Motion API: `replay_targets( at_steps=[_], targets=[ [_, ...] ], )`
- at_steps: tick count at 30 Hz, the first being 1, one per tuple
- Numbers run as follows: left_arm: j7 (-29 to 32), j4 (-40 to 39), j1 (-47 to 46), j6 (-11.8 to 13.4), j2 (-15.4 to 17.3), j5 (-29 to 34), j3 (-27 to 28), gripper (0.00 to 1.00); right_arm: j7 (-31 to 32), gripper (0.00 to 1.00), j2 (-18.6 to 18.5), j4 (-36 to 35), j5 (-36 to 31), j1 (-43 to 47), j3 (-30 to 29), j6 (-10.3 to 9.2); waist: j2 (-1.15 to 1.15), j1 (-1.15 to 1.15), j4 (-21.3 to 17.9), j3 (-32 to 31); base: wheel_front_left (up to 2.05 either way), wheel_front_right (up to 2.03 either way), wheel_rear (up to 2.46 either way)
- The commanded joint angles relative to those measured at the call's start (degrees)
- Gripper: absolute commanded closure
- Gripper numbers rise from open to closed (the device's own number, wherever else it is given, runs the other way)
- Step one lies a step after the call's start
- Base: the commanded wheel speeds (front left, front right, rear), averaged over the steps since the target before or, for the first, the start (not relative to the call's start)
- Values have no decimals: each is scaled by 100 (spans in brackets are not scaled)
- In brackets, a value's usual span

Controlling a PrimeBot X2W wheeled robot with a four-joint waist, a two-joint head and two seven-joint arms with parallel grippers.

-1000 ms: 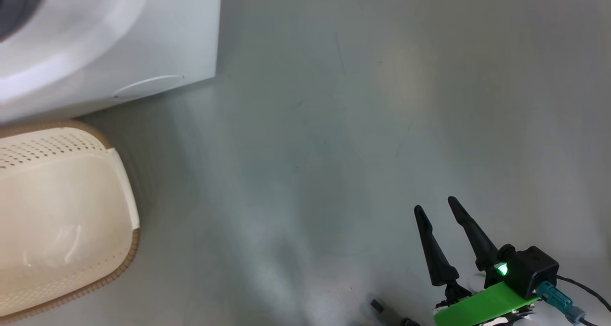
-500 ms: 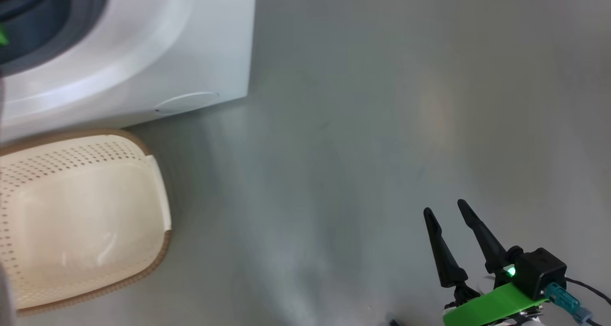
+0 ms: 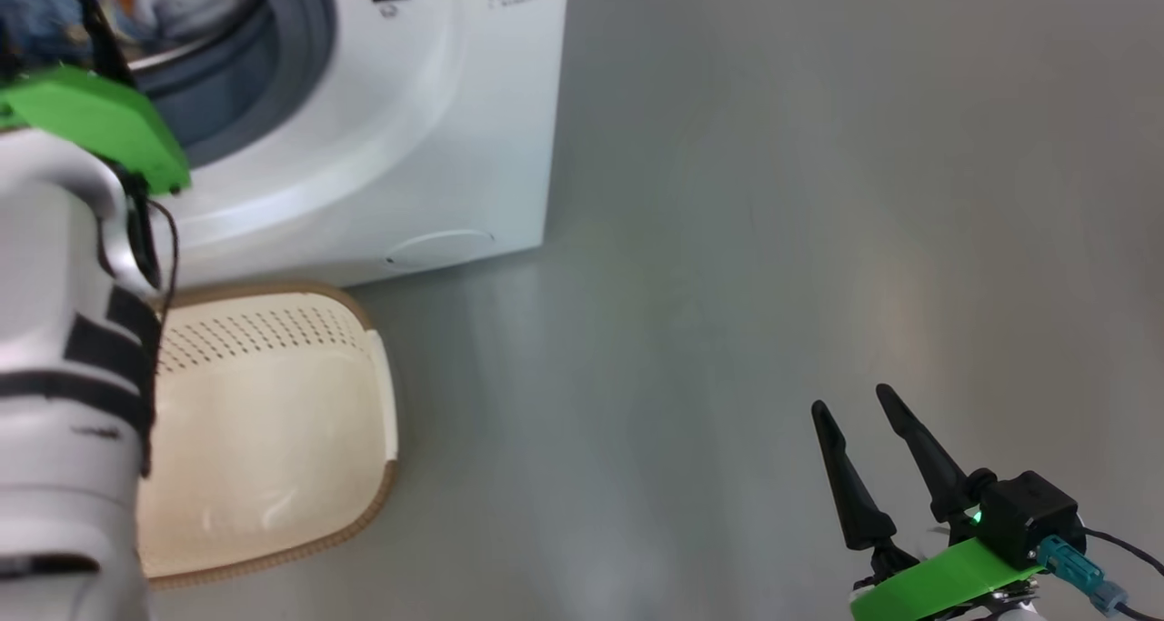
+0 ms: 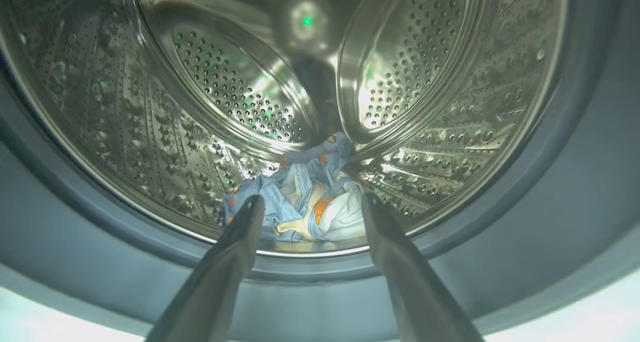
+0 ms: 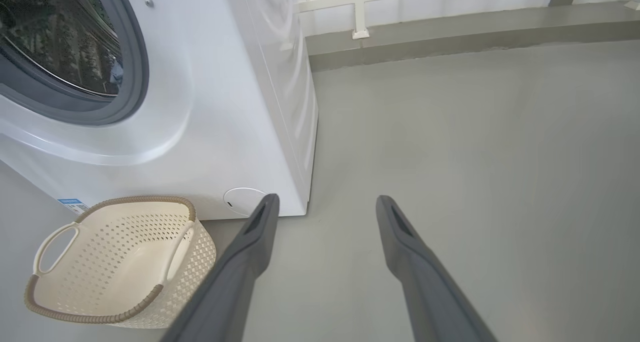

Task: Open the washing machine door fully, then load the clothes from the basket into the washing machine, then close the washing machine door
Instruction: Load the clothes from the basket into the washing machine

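The white washing machine (image 3: 436,103) stands at the upper left with its mouth uncovered; the washing machine door is out of view. The light blue clothes (image 4: 300,217) lie at the bottom of the steel drum (image 4: 225,91). My left gripper (image 4: 311,199) is open at the drum's mouth, just short of the clothes, with nothing between its fingers. The left forearm (image 3: 64,330) rises along the left edge of the head view. The cream basket (image 3: 273,439) sits on the floor before the machine, with nothing in it (image 5: 115,262). My right gripper (image 3: 851,401) hangs open over bare floor (image 5: 326,199).
Grey floor (image 3: 727,239) stretches to the right of the machine. A small round white flap (image 5: 242,201) sits low on the machine's front corner. A low ledge with a white railing (image 5: 360,11) runs along the back.
The head camera has swung, so machine and basket sit further right in the picture. The drum's mouth and my left arm have come into view. The right gripper stays open.
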Motion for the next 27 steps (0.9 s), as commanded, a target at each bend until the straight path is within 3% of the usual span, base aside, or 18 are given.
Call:
replay_targets(
  at_steps=[1,9,18,27],
  targets=[
    [-35,-229,136,-16,209,-4,41,0,-27,0,-75,-103,-40,-26,111,9,0,0,194,-296,0,0,0],
    [-36,-1142,1259,-199,-122,-7,-11,0,-27,0,-115,-124,-129,67,-33,9,0,0,516,-765,0,0,0],
    [-36,-1348,2282,-311,-348,-25,-193,0,-27,0,-49,-165,-187,261,-239,9,0,0,903,-1167,0,0,0],
    [-37,-2166,3616,-193,-466,-240,-120,0,-27,0,15,-156,-249,466,-267,9,0,0,1099,-1712,0,0,0]
  ],
)
